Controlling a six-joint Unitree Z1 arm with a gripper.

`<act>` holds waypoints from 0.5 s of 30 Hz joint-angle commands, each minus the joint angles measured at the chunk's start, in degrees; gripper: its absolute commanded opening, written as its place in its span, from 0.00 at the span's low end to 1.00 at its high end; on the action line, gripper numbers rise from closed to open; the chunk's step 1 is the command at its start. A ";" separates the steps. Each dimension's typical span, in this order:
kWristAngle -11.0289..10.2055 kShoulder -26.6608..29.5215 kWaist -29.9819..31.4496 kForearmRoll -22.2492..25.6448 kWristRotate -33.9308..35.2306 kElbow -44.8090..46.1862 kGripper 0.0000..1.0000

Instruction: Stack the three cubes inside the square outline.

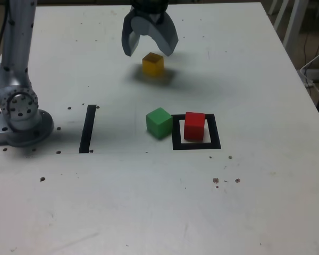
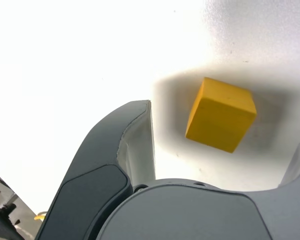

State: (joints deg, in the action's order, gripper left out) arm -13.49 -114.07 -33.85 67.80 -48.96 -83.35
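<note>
Jaws spread wide with nothing between them, the grey curved two-fingered gripper (image 1: 153, 52) hangs at the upper middle of the exterior view, over the small solid yellow cube (image 1: 153, 65). What the coming move seems to turn on is that the cube lies just beyond the fingertips, a little below them in the exterior view's frame, and in the wrist view it falls within the span of the two fingers, out past the palm. Its sides look turned at a slant to the line joining the fingers, so a slight twist of the wrist would probably help them close flat on two faces. The cube is plain, matt and sharp-edged, resting flat on the white tabletop (image 1: 106, 204) in a soft shadow. Near the middle of the exterior view, the solid green cube (image 1: 159, 123) sits by the left edge of the flat black square outline (image 1: 215, 131), while the solid red cube (image 1: 194, 127) stands within that frame, likely the base for the stack.
</note>
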 commanded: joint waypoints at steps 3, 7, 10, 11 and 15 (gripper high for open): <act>-0.22 -0.08 0.15 -0.94 -0.02 1.05 0.99; -0.29 -0.58 0.56 -2.21 0.49 2.25 0.98; -0.47 -1.16 0.97 -3.03 1.12 2.99 0.97; -0.54 -1.38 1.14 -3.28 1.36 3.17 0.97; -0.85 -2.48 1.95 -4.15 2.55 3.51 0.94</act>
State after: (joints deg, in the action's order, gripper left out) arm -14.14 -115.77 -32.38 64.06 -46.92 -79.94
